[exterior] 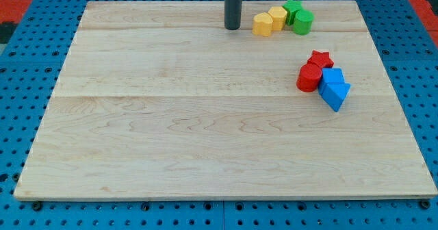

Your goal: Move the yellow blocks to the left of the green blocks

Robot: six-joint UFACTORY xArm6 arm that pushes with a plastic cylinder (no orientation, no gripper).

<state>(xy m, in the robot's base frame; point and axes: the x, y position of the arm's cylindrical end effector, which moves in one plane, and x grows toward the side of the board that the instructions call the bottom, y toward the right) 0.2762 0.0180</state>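
Note:
Two yellow blocks sit near the view's top right: a rounded yellow block and a yellow block touching it on its right. Right of them are a green star-like block and a green cylinder, touching the yellow pair. My tip stands on the board just left of the rounded yellow block, with a small gap between them.
A red star and a red cylinder sit at the right, touching a blue cube and a blue wedge-like block. The wooden board lies on a blue pegboard.

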